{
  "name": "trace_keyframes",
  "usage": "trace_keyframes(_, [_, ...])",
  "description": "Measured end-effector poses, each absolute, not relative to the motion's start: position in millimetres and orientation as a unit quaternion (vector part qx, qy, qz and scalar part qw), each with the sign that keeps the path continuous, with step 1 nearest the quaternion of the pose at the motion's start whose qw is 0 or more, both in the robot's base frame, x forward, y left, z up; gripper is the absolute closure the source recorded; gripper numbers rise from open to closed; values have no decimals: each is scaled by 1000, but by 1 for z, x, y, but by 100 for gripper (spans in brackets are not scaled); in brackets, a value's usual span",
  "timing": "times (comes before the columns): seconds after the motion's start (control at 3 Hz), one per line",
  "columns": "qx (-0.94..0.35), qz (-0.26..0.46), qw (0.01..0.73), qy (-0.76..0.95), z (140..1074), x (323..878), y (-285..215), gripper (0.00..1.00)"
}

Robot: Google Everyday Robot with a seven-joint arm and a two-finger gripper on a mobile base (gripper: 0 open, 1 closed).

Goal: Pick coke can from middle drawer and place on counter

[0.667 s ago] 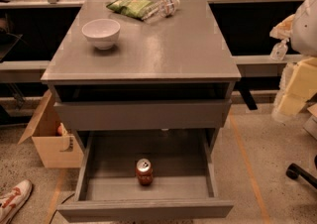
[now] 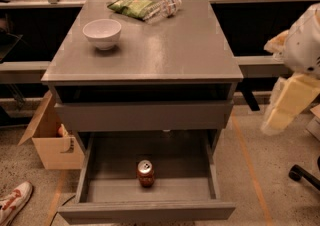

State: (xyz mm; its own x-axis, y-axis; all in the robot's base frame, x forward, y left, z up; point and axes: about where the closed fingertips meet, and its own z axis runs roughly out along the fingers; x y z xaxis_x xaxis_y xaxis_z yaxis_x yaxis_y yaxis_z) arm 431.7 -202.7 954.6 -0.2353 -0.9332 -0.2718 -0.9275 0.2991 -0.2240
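Observation:
The coke can [image 2: 145, 172] stands upright on the floor of the middle drawer [image 2: 100, 190], which is pulled out wide at the bottom of the grey cabinet. The can sits near the drawer's middle, toward the front. The counter [image 2: 165, 52] is the cabinet's grey top slab. My gripper [image 2: 287, 105], yellowish below a white arm [image 2: 305, 37], hangs at the right edge of the view, off to the right of the cabinet and well above and away from the can. It holds nothing that I can see.
A white bowl [image 2: 102, 33] stands on the counter's left. A green snack bag [image 2: 131, 6] and a clear water bottle [image 2: 162, 8] lie at its back edge. A cardboard box [image 2: 50, 142] sits on the floor left of the cabinet, a shoe [image 2: 12, 202] at bottom left, and a chair wheel [image 2: 300, 172] at right.
My gripper has shifted slightly down and to the left at the right edge. The can, the drawer and the things on the counter have not moved.

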Motion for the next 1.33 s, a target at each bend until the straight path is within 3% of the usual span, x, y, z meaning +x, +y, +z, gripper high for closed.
trace_keyframes(0.67, [-546,100,262,790,846,415,-141,0])
trace_keyframes(1.33, [-530,116,268,796,823,417,-129,0])
